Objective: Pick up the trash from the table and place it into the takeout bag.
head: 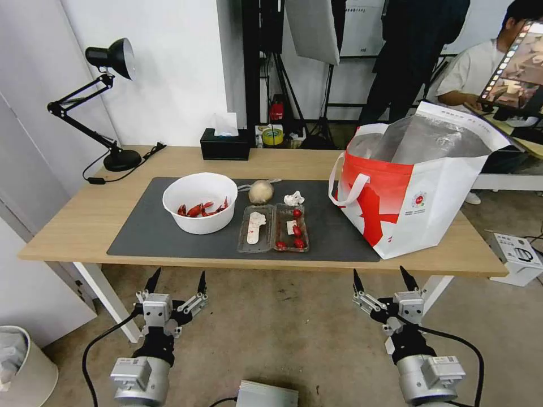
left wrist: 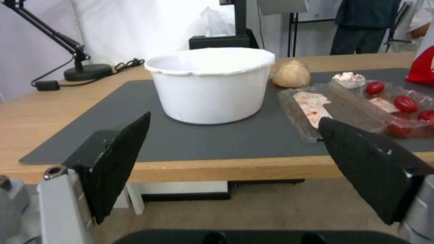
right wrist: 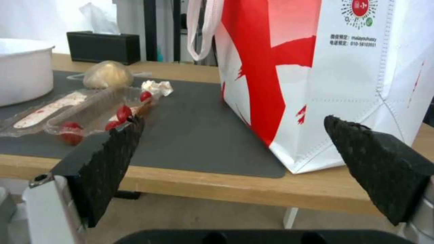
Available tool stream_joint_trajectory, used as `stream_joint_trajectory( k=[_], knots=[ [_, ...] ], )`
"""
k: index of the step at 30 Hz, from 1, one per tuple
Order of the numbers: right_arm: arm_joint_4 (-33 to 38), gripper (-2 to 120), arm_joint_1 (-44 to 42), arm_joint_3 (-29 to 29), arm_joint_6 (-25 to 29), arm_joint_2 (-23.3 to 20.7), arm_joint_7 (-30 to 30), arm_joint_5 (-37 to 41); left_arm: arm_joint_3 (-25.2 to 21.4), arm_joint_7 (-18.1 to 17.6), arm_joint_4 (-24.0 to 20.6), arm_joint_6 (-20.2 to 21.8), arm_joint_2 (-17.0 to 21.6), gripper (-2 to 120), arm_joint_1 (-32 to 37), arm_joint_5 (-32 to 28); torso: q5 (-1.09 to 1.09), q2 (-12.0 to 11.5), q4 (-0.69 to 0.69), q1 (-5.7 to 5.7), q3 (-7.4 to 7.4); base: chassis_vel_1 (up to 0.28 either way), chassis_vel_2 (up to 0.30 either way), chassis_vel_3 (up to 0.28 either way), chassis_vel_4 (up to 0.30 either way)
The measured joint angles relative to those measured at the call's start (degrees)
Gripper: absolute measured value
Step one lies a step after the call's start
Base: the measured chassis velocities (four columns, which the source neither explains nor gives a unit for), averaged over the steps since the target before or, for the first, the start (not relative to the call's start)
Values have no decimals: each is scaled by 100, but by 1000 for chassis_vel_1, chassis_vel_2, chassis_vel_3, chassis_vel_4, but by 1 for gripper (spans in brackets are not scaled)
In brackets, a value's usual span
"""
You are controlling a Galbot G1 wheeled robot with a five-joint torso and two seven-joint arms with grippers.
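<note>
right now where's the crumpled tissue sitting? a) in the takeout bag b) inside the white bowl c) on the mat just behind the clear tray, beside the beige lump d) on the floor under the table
c: the crumpled tissue lies on the dark mat just behind the clear tray, to the right of the beige lump, outside both the white bowl and the takeout bag.

Printed matter on the takeout bag (right wrist: 343,67), right wrist view, upper right of the frame: a round red logo (right wrist: 360,7) ringed by a dotted pattern like a scan code, its central white mark too small to read. Beneath it run two lines of small dark print; the lower appears to read "010-58103681", the upper stays unclear.
</note>
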Motion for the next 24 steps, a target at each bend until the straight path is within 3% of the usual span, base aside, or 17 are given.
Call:
stream_joint_trajectory(
  k=[19, 23, 24],
  knots=[
    [-13, 100, 23, 1, 0, -58, 0, 39, 5, -9, 0, 4, 0, 100, -4, 0, 1, 0, -1, 0, 0, 0, 0, 0, 0],
    [-115, 100, 225, 46, 0, -452, 29, 308, 218, -305, 37, 181, 35, 100, -189, -91, 1, 0, 1, -1, 0, 0, 0, 0, 0],
    [-175, 100, 351, 79, 4, -705, 56, 487, 407, -568, 79, 337, 69, 100, -353, -173, 1, 0, 0, 0, 0, 0, 0, 0, 0]
  ],
)
